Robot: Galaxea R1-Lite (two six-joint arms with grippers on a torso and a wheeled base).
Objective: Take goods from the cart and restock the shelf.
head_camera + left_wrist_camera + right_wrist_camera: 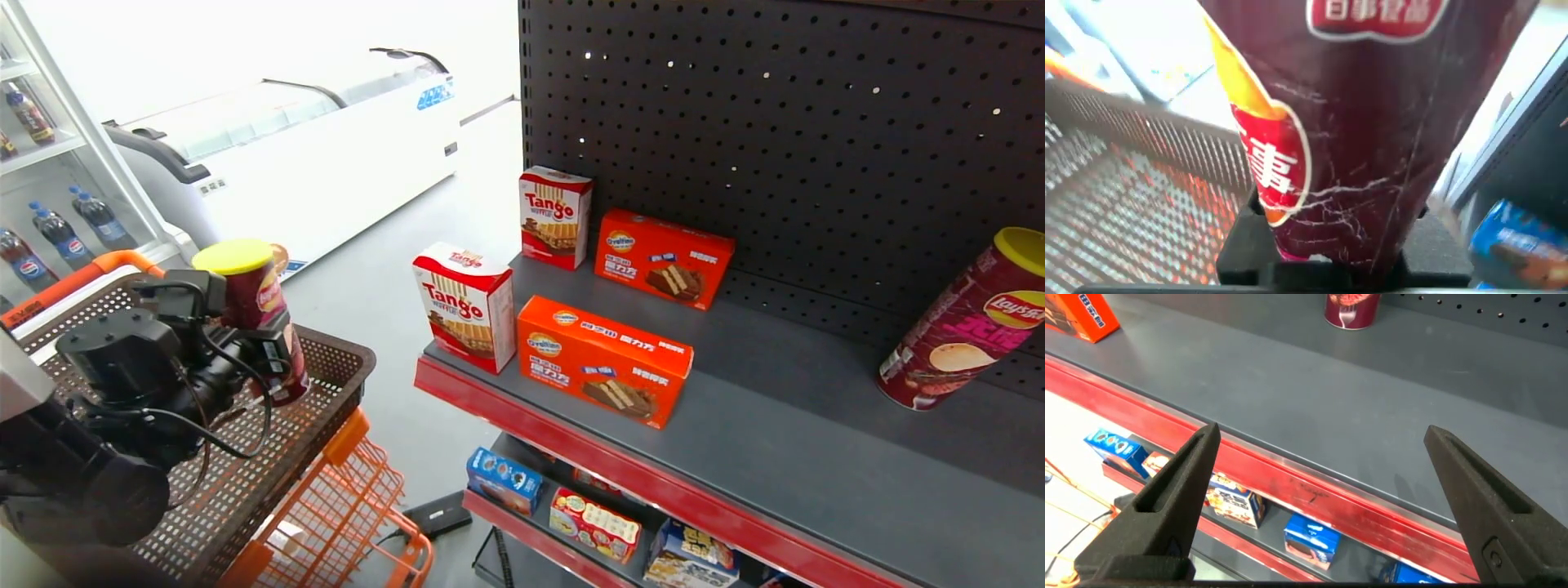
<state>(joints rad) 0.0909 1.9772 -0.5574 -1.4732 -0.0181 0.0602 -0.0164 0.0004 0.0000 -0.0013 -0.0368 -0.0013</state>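
- Cart [326,384]: left of shelf [816,441]; brown mesh basket on orange frame.
- Left gripper [265,347]: above cart, well left of shelf; jaws clamped on lower body of chip can [255,310]. Can near upright, yellow lid up.
- Handling, judged: light, stiff tube; smooth wall may slip; contents fragile. Hold across mid-body, moderate squeeze.
- Shelf, left end: wafer boxes [465,306], orange boxes [604,359].
- Shelf, right end: second can [963,327], upright.
- Right gripper [1323,514]: over shelf front edge; jaws wide apart, empty.

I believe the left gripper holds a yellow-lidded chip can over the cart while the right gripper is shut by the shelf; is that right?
Not quite: the right wrist view shows the right gripper open by the shelf; the rest holds.
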